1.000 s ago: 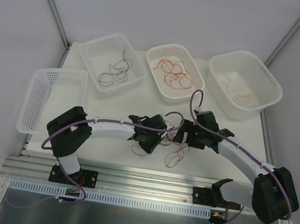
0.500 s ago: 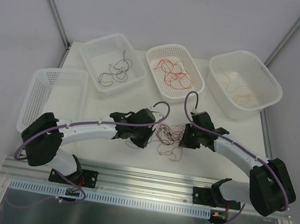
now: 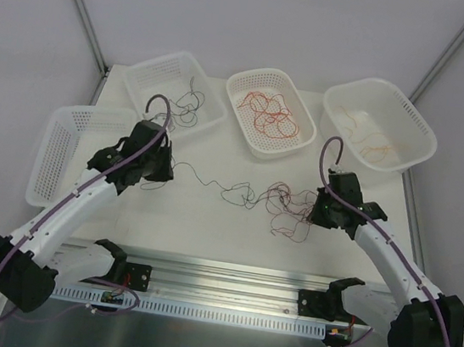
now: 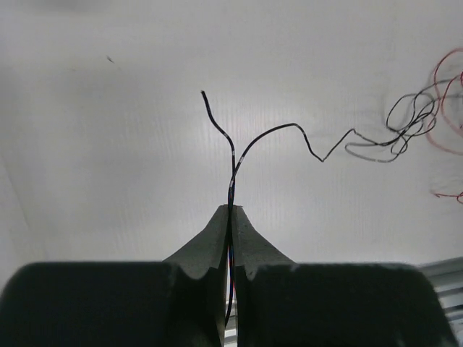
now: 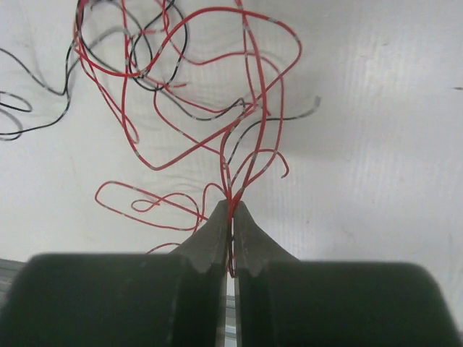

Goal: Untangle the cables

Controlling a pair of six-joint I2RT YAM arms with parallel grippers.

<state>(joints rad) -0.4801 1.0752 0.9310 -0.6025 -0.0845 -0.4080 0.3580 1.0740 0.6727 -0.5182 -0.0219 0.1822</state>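
At left, the left jaws are pinched shut on one black cable (image 4: 289, 126). It stretches across the surface (image 3: 208, 226) to the tangle (image 3: 288, 205) at centre-right. The right jaws clamp red strands (image 5: 231, 194) there. Baskets (image 3: 262, 72) along the top hold apparently sorted wires, so this clump remains.

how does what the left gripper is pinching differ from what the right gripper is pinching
The left gripper is shut on a black cable; the right gripper is shut on red cables. The black cable runs off as a lone strand toward the tangle; the red cables loop straight into it, crossed by black strands. Both grippers are closed tight on hair-thin wire.
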